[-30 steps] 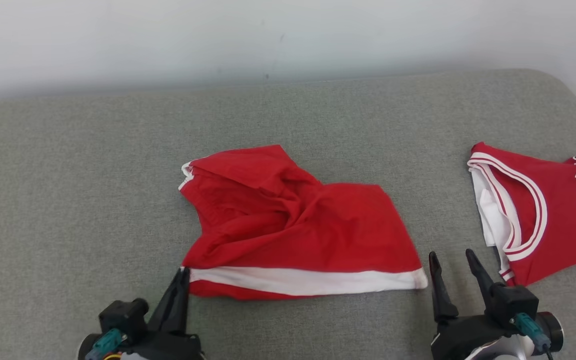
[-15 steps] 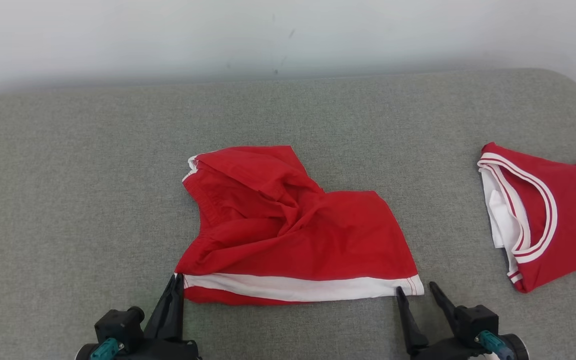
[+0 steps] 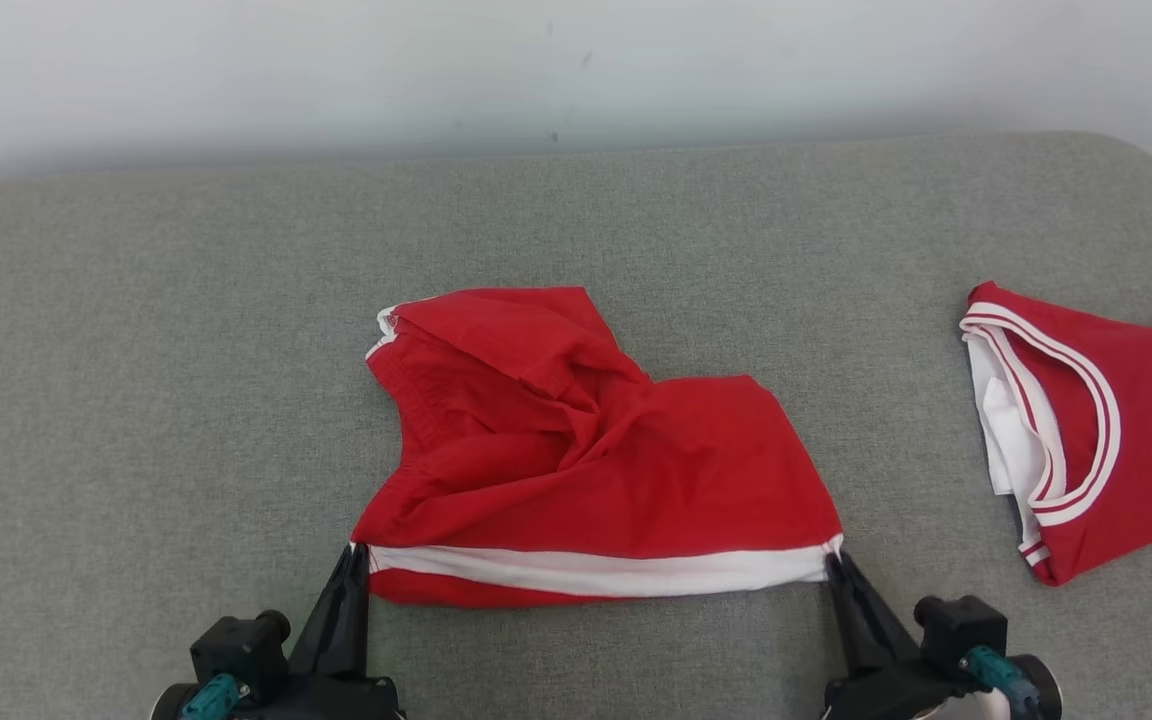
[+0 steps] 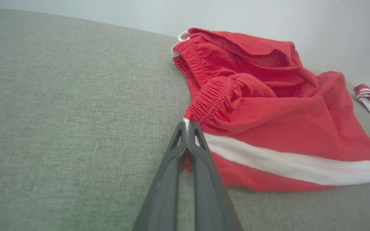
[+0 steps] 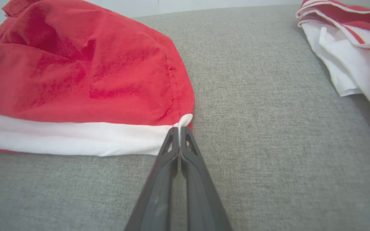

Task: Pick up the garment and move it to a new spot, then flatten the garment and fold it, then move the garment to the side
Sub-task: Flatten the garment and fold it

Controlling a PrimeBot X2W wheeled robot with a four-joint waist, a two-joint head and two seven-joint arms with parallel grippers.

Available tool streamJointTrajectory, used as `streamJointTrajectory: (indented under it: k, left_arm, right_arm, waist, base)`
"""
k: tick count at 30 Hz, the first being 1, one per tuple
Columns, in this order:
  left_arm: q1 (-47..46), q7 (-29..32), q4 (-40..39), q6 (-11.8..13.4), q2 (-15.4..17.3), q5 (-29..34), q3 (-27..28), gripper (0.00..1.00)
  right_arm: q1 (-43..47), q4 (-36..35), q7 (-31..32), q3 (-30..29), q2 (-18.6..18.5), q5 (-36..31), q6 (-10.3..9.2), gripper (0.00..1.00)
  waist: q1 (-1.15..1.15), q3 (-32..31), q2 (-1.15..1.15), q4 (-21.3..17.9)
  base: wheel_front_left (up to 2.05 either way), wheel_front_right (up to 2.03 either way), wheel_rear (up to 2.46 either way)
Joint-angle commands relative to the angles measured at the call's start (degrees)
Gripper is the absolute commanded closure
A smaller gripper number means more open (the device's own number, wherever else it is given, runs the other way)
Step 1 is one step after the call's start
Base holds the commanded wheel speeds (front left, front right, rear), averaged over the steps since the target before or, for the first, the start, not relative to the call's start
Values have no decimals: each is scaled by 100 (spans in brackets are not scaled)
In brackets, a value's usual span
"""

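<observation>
Right tool (image 3: pixel 832 560) now grips shorts (image 3: pixel 586 450), not lettered jersey (image 3: pixel 1126 440)

Left tool (image 3: pixel 358 553) pinched tight, right tool (image 3: pixel 832 561) pinched tight

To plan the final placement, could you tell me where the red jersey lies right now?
In the head view, the red jersey lies at the right edge of the grey cushion, apart from the red shorts in the middle.

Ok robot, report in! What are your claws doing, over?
Left claw shut on crumpled red cloth shorts, near-left corner. Right claw shut on near-right corner. Red-and-white cloth jersey off right, not blocking.
</observation>
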Motion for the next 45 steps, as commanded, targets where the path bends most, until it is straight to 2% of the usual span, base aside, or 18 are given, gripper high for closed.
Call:
streamJointTrajectory:
  k: [1, 7, 12, 19, 22, 27, 28, 30, 35, 39, 43, 45]
  left_arm:
    - [6, -17, -47, 12, -10, 49, 31, 100]
    - [73, -17, -248, 12, 12, -46, 53, 100]
    - [-20, -17, -599, 13, 309, -69, -36, 100]
    - [-738, -17, -1186, 14, 1120, -135, -115, 100]
    - [-1180, -5, -1336, 14, 1610, -249, -308, 100]
    - [-1933, 393, -1654, 15, 2261, -557, -492, 100]
    - [-2195, 639, -1722, 16, 2471, -690, -608, 100]
    - [-2429, 939, -1705, 16, 2594, -837, -755, 100]
    - [-2977, 1420, -1601, 14, 2747, -959, -1315, 100]
    - [-3688, 1526, -1338, 14, 2625, -951, -1642, 100]
    - [-4927, 1443, -769, 14, 2558, -666, -1836, 100]
    - [-5265, 1412, -623, 14, 2505, -585, -1875, 100]
  right_arm:
    - [-62, -83, 0, -30, -26, 48, -15, 100]
    - [-56, -767, 1, -19, -14, 284, -15, 100]
    - [-136, -1535, 1, 13, -15, 596, -15, 100]
    - [-707, -2317, -1, 64, -192, 924, -15, 100]
    - [-1050, -2574, 0, 153, -368, 1090, -15, 100]
    - [-1669, -2840, 0, 181, -677, 1308, -16, 100]
    - [-1917, -2819, 0, 240, -794, 1304, -17, 100]
    - [-2153, -2736, 0, 324, -883, 1312, -17, 100]
    - [-2800, -2292, 1, 668, -1062, 1314, -16, 100]
    - [-3655, -1782, 1, 785, -1140, 1295, -15, 100]
    - [-4935, -1279, 2, 719, -1272, 1031, -15, 100]
    - [-5258, -1157, 2, 660, -1288, 980, -15, 100]
  waist:
    - [0, -13, 0, 4]
    - [0, -366, 0, -13]
    - [0, -867, 0, -55]
    - [0, -1330, 0, -48]
    - [0, -1429, 0, -23]
    - [0, -1392, 0, 38]
    - [0, -1305, 0, 64]
    - [0, -1179, 0, 97]
    - [0, -564, 0, 162]
    - [0, 330, 0, 185]
    - [0, 1223, 0, 155]
    - [0, 1408, 0, 139]
  base:
    - [0, 0, 0]
    - [0, 0, 0]
    - [0, 0, 0]
    - [0, 0, 0]
    - [0, 0, 0]
    - [0, 0, 0]
    - [0, 0, 0]
    - [0, 0, 0]
    - [0, 0, 0]
    - [0, 0, 0]
    - [0, 0, 0]
    - [0, 0, 0]
